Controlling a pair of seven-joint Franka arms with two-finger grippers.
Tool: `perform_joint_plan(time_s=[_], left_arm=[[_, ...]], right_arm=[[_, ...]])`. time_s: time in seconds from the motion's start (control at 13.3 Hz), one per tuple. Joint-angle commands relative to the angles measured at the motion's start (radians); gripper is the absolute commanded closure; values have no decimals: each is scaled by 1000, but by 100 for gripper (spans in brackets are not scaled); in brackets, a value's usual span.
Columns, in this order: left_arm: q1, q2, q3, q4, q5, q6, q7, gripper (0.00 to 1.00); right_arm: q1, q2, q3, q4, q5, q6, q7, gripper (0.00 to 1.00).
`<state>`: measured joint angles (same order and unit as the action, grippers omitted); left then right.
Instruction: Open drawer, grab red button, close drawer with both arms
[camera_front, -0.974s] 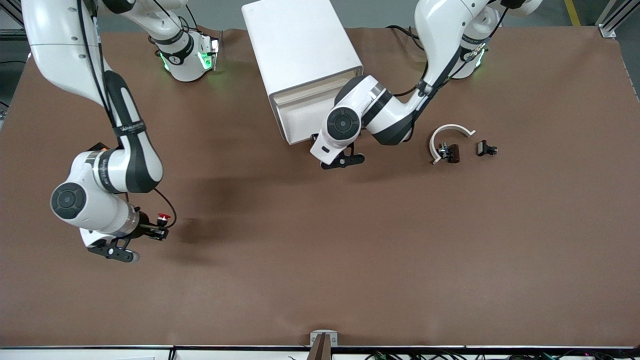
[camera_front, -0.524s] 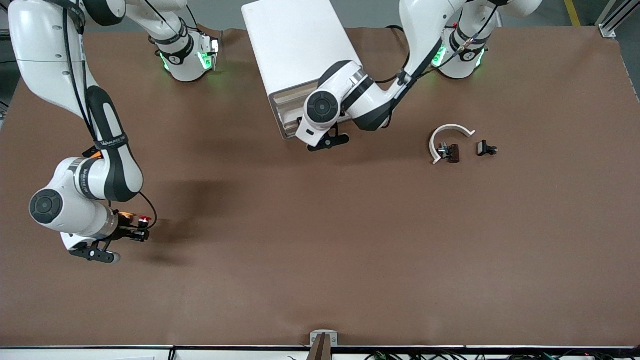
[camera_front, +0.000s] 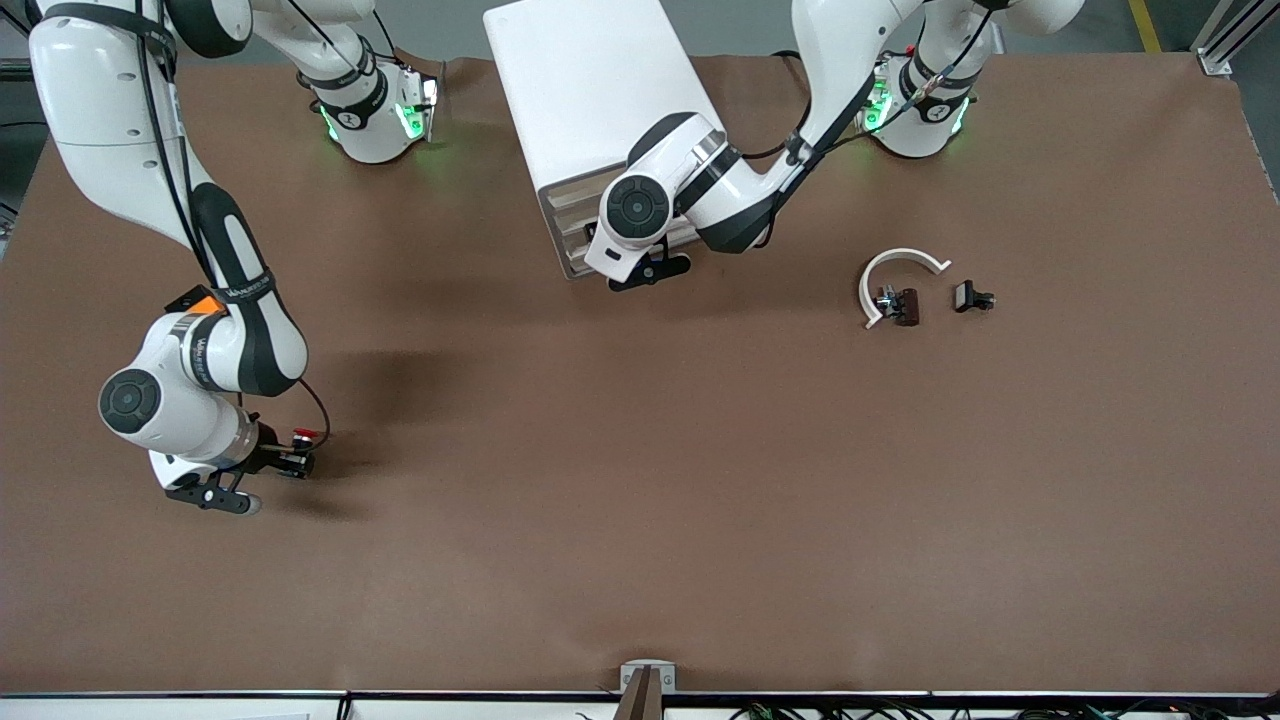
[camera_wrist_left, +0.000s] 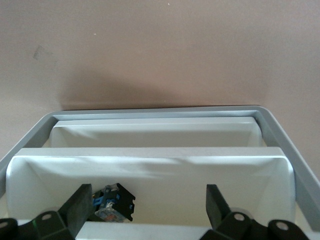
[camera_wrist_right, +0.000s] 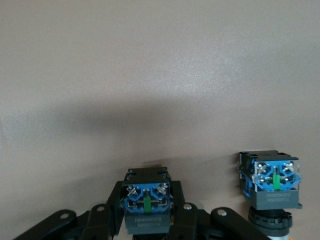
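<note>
Brown, plain table (camera_front: 700, 480). White cabinet (camera_front: 590, 90) with cream drawer fronts (camera_front: 575, 225) and a grey rim in the left wrist view. White arms with black joint bands; black grippers, left (camera_front: 650, 272) and right (camera_front: 290, 462). Green glow at both arm bases. Red cap on the button (camera_front: 302, 435), black-and-blue body with a green centre strip (camera_wrist_right: 146, 205). Same blue and black, green strip, on a second button (camera_wrist_right: 271, 181) beside it. Black-and-blue block (camera_wrist_left: 114, 202) inside a white drawer (camera_wrist_left: 150, 170). White curved piece (camera_front: 895, 275) toward the left arm's end, with two small black parts (camera_front: 905, 305) (camera_front: 972, 297) near it. Orange patch on the right arm's wrist (camera_front: 205, 303).
</note>
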<state>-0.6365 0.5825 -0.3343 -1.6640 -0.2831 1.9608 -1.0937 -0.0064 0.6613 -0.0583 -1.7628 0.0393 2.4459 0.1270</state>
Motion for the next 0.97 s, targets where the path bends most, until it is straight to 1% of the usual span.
perform_joint_plan(time_s=[0.0, 0.15, 0.3, 0.52, 0.75, 0.9], left_arm=[[69, -32, 24, 15, -2, -32, 1, 0], [156, -36, 26, 61, 50, -34, 2, 0], [227, -53, 26, 92, 135, -43, 1, 0], [334, -110, 26, 92, 237, -46, 3, 0], [458, -182, 24, 95, 303, -80, 6, 0], [507, -217, 26, 95, 326, -82, 56, 0]], right_arm=[[-10, -9, 17, -18, 2, 10, -9, 100], [-10, -9, 18, -21, 2, 10, -9, 100], [-7, -11, 18, -21, 2, 7, -9, 100], [-7, -11, 18, -21, 2, 7, -9, 100], [-4, -9, 18, -18, 2, 11, -9, 100], [-1, -9, 18, -20, 4, 22, -9, 100]])
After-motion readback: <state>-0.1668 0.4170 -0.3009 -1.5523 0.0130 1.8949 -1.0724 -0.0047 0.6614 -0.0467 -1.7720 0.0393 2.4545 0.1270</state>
